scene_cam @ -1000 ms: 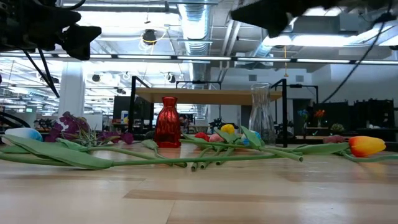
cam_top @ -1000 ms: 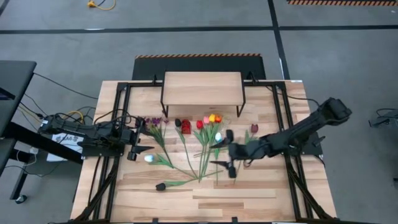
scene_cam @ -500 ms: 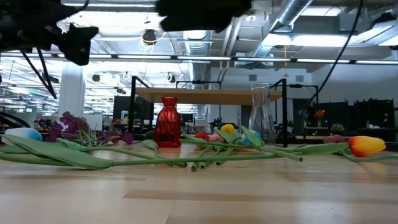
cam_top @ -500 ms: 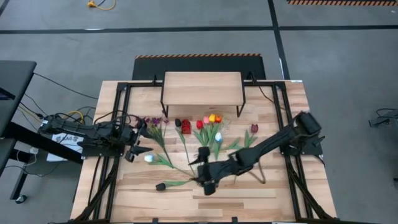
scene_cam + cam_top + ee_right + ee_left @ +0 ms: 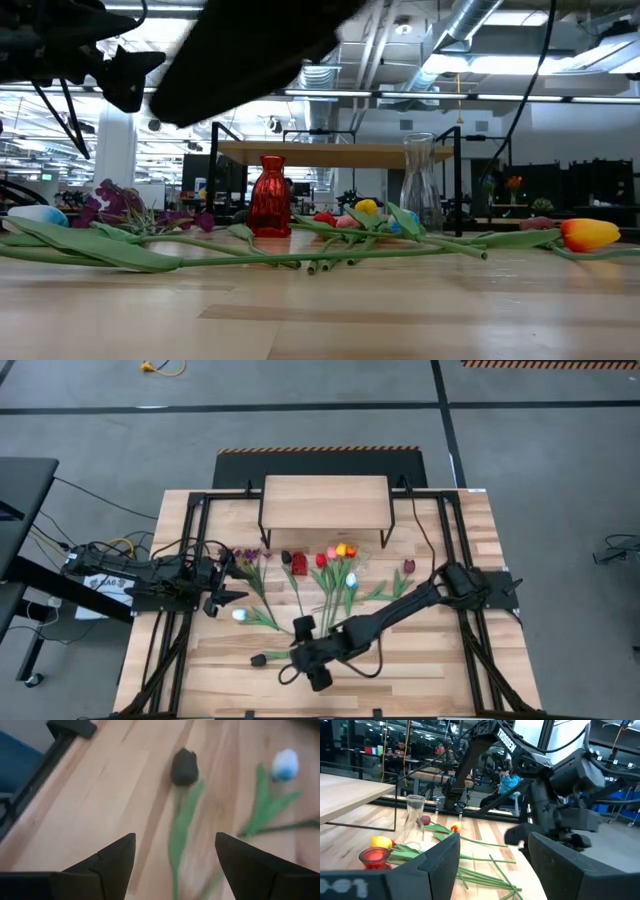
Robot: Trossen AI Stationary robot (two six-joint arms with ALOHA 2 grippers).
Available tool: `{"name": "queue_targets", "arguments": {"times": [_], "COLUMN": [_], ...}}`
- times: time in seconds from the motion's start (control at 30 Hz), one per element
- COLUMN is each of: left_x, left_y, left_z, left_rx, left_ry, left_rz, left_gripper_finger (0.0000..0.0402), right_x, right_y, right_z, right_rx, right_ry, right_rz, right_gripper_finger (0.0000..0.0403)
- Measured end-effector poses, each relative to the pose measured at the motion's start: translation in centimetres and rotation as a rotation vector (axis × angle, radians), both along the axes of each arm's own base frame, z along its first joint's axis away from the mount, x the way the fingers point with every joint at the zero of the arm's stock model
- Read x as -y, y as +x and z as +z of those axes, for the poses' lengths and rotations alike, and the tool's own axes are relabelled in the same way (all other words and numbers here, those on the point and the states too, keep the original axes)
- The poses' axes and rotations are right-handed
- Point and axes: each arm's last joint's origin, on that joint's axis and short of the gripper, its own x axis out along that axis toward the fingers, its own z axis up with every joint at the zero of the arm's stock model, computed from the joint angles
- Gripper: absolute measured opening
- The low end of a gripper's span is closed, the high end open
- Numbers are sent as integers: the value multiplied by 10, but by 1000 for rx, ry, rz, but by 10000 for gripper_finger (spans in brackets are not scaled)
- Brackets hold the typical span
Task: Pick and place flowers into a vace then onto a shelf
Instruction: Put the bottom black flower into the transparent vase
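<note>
My right gripper (image 5: 305, 653) reaches far across the plank table (image 5: 420, 670) toward its near-left part, fingers spread apart and clamped on nothing. In my right wrist view the near-black tulip (image 5: 184, 766) lies flat on the wood just ahead of those open fingers (image 5: 112, 857), its green stem running back toward me, with a pale blue-white tulip (image 5: 285, 763) farther off. From above, that dark bloom (image 5: 258, 659) rests near the table's near-left area, just left of my right gripper. My left gripper (image 5: 222, 597) hovers at the table's left edge, its fingers likewise apart and empty, beside the purple blossoms (image 5: 247, 555). The other flowers (image 5: 340, 575) lie fanned across the middle of the table, heads toward the far side, stems converging toward the near side. A red vase (image 5: 268, 210) and a clear glass vase (image 5: 420, 195) stand upright among them. The shelf (image 5: 325, 502) stands bare at the far edge.
</note>
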Motion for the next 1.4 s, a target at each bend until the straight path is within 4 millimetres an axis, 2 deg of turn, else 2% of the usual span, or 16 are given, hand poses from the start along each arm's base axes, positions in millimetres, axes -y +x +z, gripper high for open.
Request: {"name": "queue_targets", "arguments": {"times": [0.17,0.3,0.5,0.63,0.83,1.0,1.23,1.4], "left_x": [0,0,5,7,4,5,10,13], "left_y": [0,0,0,-1,-1,-1,-3,-3], "left_z": [-2,-4,-8,-17,-23,-24,-24,-24], "left_rx": [-25,-49,-87,-161,-224,-239,-242,-237], "left_ry": [-21,-34,14,86,95,51,-24,-21], "left_rz": [-3,-15,-157,-240,-157,-192,-299,-296], "left_gripper_finger": [224,224,224,224,224,224,224,224], "right_x": [3,14,29,28,22,21,18,18], "right_y": [13,22,30,30,28,29,36,38], "right_z": [-10,-20,-18,-17,-17,-17,-61,-69], "right_rx": [-18,-43,-45,-44,-43,-31,-76,-75], "right_ry": [0,16,82,113,117,122,130,162], "right_rz": [-10,-28,-79,-54,-39,-39,-69,-105], "right_gripper_finger": [268,268,268,268,268,268,268,268]}}
